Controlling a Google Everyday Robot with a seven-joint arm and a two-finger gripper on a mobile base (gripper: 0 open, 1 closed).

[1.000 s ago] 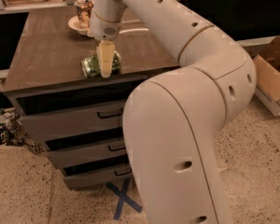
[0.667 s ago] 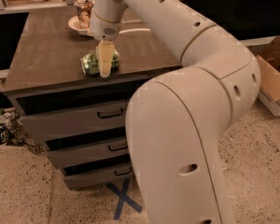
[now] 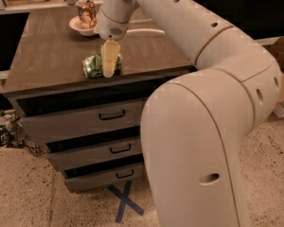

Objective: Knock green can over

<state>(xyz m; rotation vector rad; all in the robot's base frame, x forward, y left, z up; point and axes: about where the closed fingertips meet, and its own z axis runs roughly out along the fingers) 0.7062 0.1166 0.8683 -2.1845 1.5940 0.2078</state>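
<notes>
The green can lies on its side near the front edge of the dark wooden cabinet top. My gripper hangs at a slant from the white arm, right over the can's right part, and hides that end. Its pale fingers point down at the can.
An orange-copper can stands in a white bowl at the back of the cabinet top. The cabinet has three drawers below. My large white arm fills the right side. A blue X marks the floor.
The camera view stayed the same as the arm body moved. The gripper and the lying can stay in the same place on the cabinet top.
</notes>
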